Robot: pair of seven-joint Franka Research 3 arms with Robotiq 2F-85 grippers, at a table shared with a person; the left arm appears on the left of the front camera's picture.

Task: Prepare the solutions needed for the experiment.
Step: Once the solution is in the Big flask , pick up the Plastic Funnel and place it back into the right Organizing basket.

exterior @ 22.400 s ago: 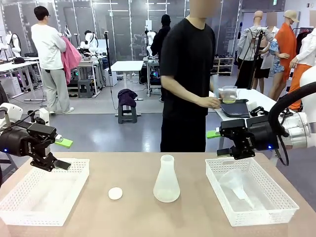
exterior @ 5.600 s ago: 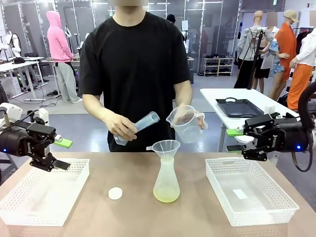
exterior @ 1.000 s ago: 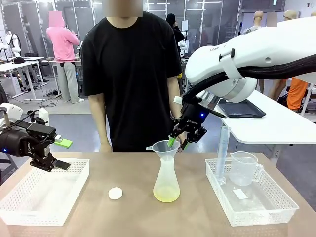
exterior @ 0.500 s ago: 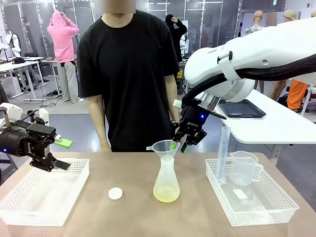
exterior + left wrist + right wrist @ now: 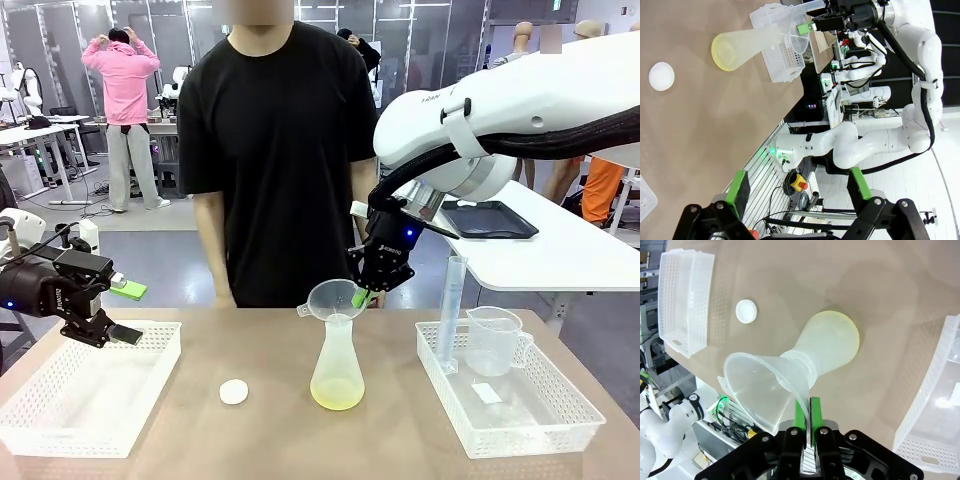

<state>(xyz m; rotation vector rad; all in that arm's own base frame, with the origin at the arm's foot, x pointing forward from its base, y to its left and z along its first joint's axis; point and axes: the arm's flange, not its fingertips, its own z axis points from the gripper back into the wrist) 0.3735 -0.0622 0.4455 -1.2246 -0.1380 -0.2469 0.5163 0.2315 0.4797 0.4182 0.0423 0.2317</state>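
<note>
At mid tabletop (image 5: 250, 430), your right claw (image 5: 361, 297) pinched the funnel (image 5: 328, 298) rim atop the flask (image 5: 337, 365) of pale yellow-green solution (image 5: 336, 398); left claw (image 5: 127, 312) stood wide. Risk noted: an askew lift could snag the stem in the neck, tipping the flask.

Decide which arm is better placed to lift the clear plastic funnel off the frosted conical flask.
Right: the right gripper pinches the funnel's rim; the left gripper hangs open by the white basket.
</note>
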